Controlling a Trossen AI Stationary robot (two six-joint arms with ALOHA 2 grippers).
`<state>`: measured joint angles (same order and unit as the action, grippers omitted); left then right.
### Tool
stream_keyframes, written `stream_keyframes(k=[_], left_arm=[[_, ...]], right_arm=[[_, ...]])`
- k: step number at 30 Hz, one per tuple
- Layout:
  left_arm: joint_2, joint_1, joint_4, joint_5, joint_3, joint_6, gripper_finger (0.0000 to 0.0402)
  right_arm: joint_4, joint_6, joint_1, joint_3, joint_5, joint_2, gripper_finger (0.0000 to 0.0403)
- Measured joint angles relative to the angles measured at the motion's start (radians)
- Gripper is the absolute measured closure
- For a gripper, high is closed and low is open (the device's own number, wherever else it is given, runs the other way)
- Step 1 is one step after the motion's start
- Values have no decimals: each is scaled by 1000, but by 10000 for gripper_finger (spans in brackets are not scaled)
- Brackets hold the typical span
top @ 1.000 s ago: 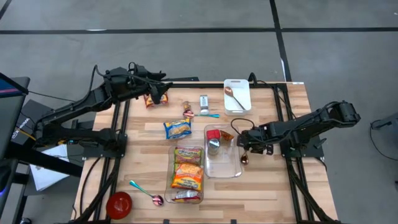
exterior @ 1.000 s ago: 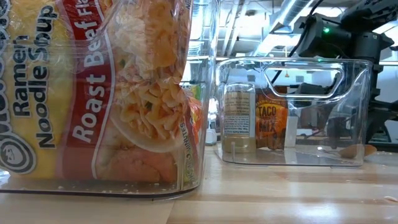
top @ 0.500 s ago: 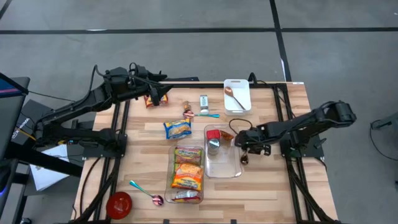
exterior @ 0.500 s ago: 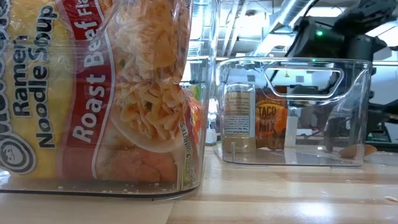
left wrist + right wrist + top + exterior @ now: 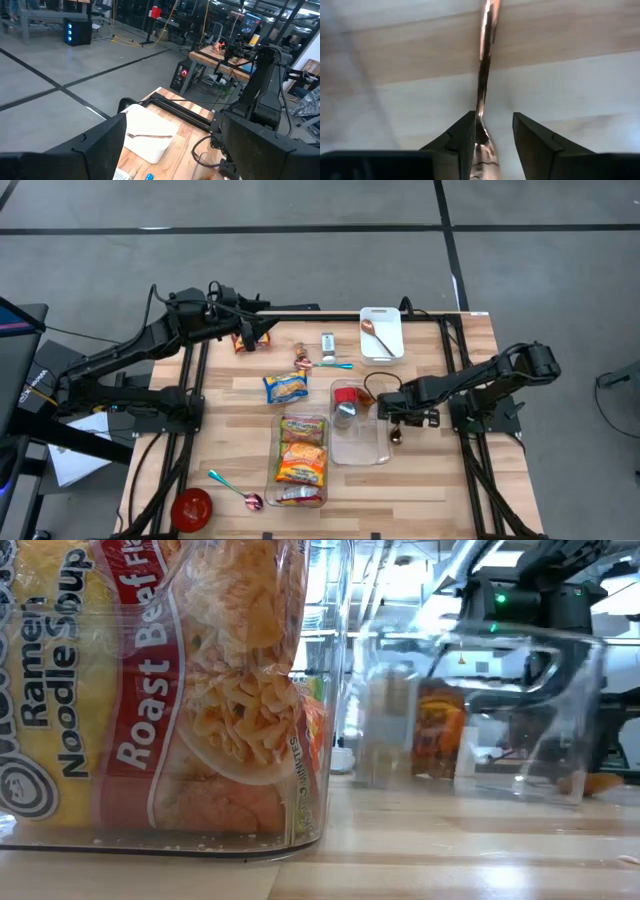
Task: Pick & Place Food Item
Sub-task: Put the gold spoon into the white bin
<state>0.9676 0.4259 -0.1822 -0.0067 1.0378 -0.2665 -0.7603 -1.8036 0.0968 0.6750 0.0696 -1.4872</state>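
Shifting left since a second ago, the right tool [image 5: 392, 416] is now pressing against the clear bin [image 5: 365, 452], which is tilting in the low view. Its fingers [image 5: 460, 137] are standing narrowly apart around a copper spoon [image 5: 484, 60] on the counter [image 5: 440, 480]. Far off, the left tool [image 5: 262, 326] is hovering wide over an orange packet [image 5: 241, 340].
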Motion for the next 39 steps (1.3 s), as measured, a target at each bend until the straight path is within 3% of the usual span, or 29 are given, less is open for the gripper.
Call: stream_keyframes(k=[9, 25, 33, 39], left_arm=[[0, 0, 0, 3, 0, 0, 88], [0, 0, -1, -1, 0, -1, 88], [0, 0, -1, -1, 0, -3, 88], [0, 0, 5, -1, 0, -3, 88]], right_arm=[[-48, -9, 21, -11, 9, 22, 290], [-33, -82, 22, -10, -101, 261, 291], [-211, -141, 102, -8, -100, 345, 295], [-330, -153, 128, -8, -96, 331, 312]])
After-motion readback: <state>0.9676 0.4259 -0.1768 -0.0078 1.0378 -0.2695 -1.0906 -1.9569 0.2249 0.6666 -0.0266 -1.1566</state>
